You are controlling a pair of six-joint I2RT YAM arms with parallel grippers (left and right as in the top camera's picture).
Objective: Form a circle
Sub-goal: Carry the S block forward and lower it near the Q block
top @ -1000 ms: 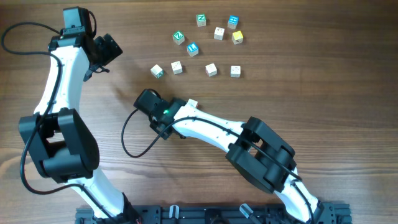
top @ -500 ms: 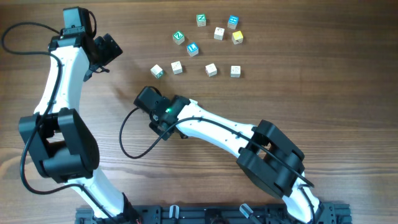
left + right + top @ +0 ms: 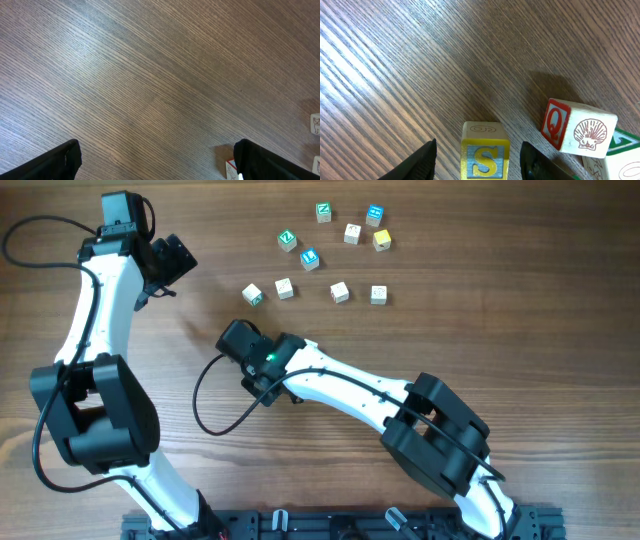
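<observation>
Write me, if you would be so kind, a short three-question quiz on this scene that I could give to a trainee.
1. True or false: the left tool has a cube between its fingers.
2. Which letter shows on the yellow-framed cube that sits between the fingers of the right tool? A) Q B) S C) Z
3. In the right wrist view, what picture is drawn on the white face of the Q cube, next to its red letter?

Key
1. False: the left tool stands wide open over bare wood.
2. B
3. A shell.
</observation>
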